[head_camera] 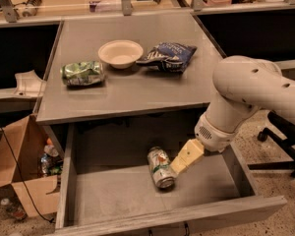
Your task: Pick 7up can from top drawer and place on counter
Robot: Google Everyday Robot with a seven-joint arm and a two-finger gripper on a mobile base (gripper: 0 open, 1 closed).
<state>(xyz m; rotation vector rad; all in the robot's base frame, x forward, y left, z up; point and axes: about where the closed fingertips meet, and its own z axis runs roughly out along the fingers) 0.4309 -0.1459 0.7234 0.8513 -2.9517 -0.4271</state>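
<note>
The 7up can [160, 167] lies on its side on the floor of the open top drawer [113, 193], near the middle, green and white with silver ends. My gripper [183, 161] reaches down into the drawer from the right, its cream fingers right beside the can's right side and touching or nearly touching it. The grey counter [137, 90] spans above the drawer.
On the counter lie a shiny green can, a white bowl [120, 53] and a blue chip bag [168, 55]. A cardboard box [19, 171] with bottles stands on the floor at left. A chair base [280, 146] is at right.
</note>
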